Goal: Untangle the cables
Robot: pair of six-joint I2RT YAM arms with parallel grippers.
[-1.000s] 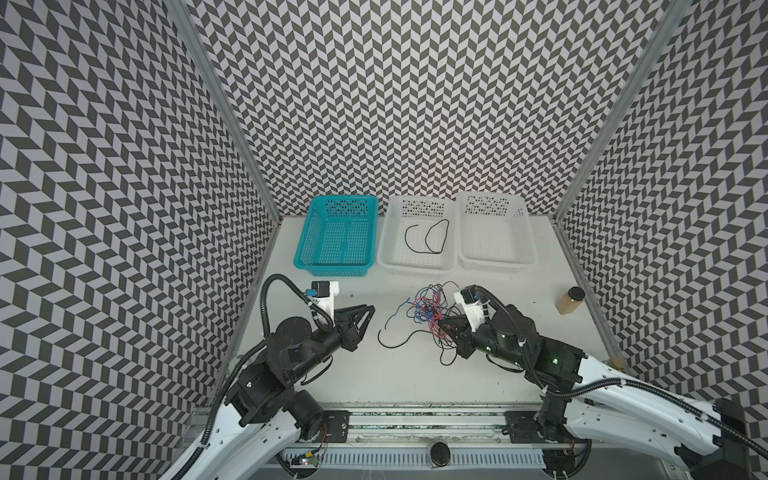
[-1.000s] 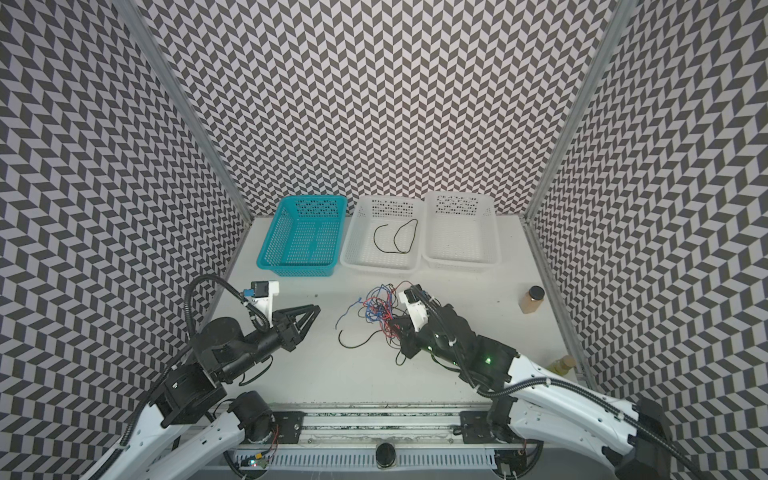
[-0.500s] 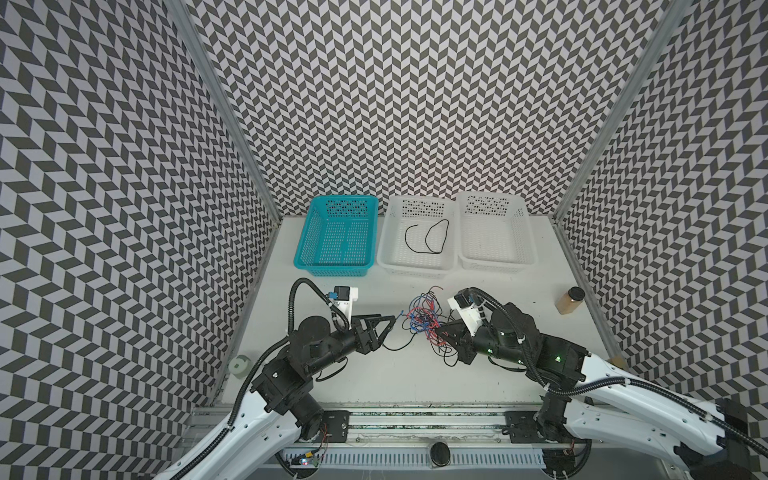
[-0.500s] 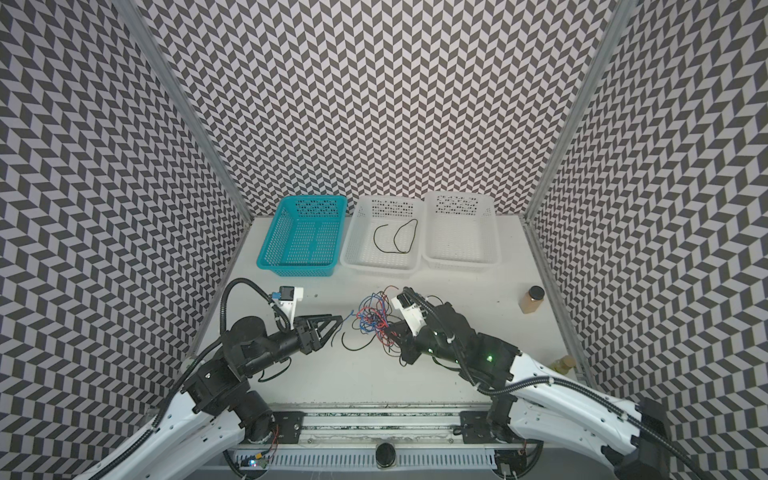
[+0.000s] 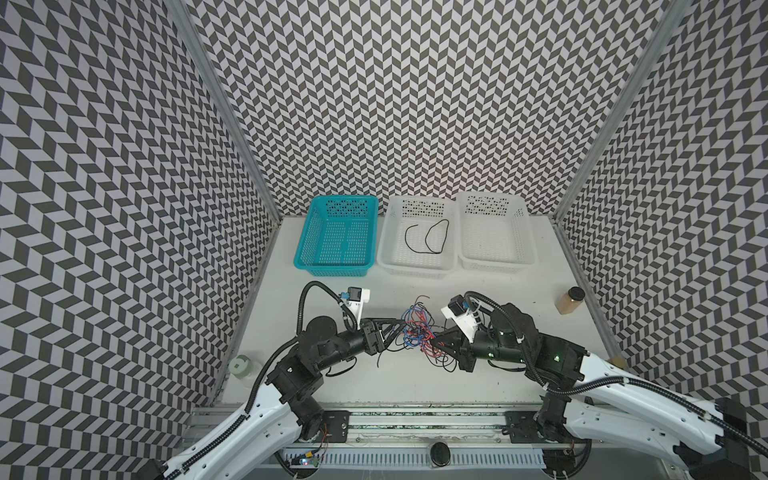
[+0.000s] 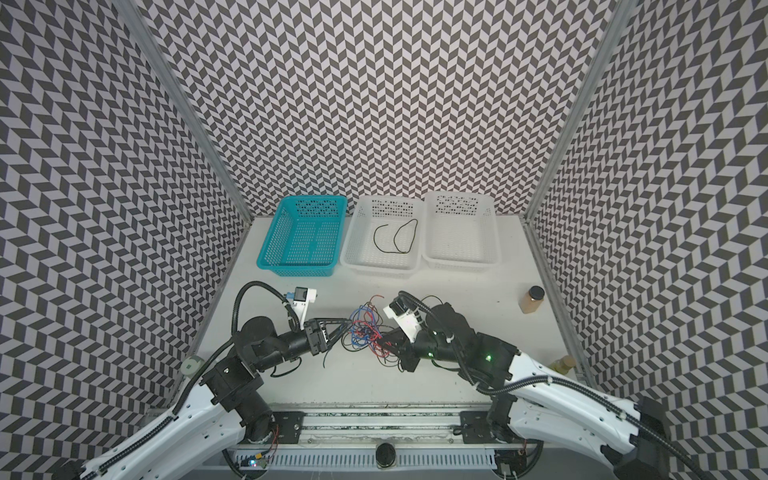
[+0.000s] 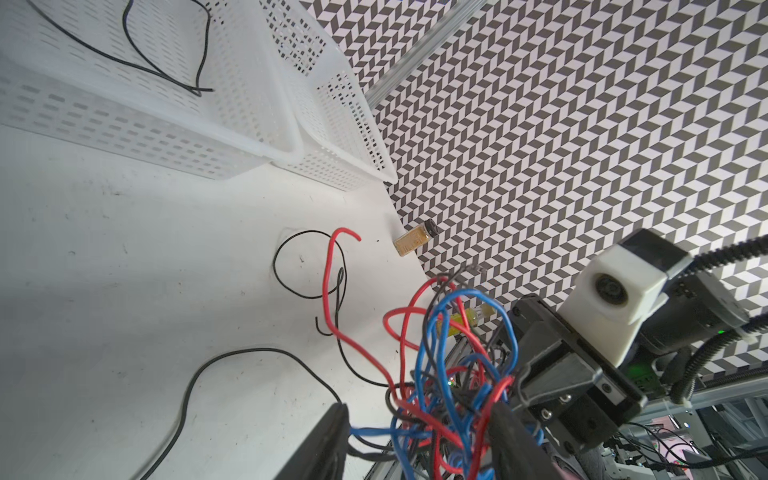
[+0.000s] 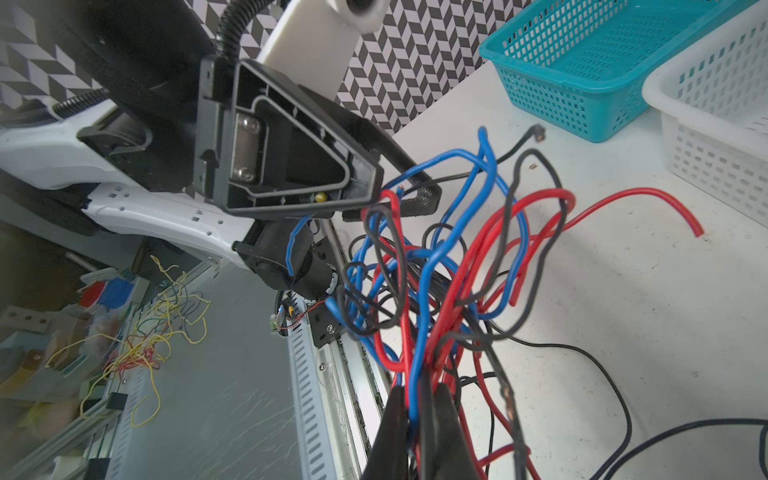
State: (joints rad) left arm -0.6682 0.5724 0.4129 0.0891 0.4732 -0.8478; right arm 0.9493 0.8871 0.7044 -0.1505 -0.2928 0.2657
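Observation:
The cables are a knot of thin red, blue and black wires hanging between my two grippers at mid-table, in both top views. My right gripper is shut on the cables, pinching blue and red strands; in a top view it sits at the knot's right side. My left gripper is open, its fingers straddling the cables from the left; a blue strand touches one finger. One black cable lies alone in the middle white basket.
Three baskets line the back: teal, white and another white. A brown jar stands at the right edge and a small white round item at the left edge. Loose black ends trail on the table.
My left arm has reached right until its fingers straddle the knot, and its jaws have widened. My right gripper has shifted slightly left, still holding the bundle.

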